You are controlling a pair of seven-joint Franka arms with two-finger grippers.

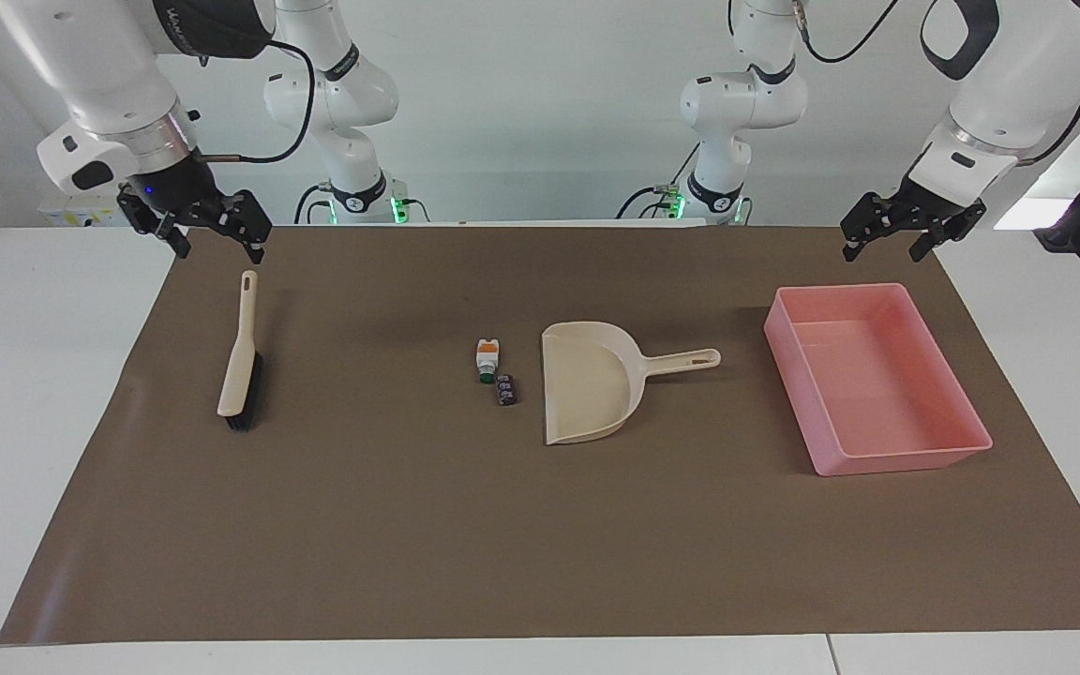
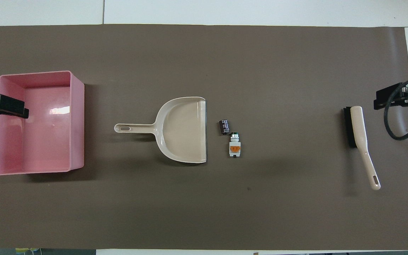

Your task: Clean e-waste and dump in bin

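Midtable, e-waste (image 1: 494, 371) well apart from both claws, left claw (image 1: 911, 233) and right claw (image 1: 212, 228) spread apart.

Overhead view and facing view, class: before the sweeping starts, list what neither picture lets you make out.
1. Pink bin: the left gripper covers part of its rim in the overhead view.
2. Brush: most bristles are hidden beneath its body in both views.
3. White part and black block: markings too small to read.
4. Right gripper: cut off by the overhead view's edge.
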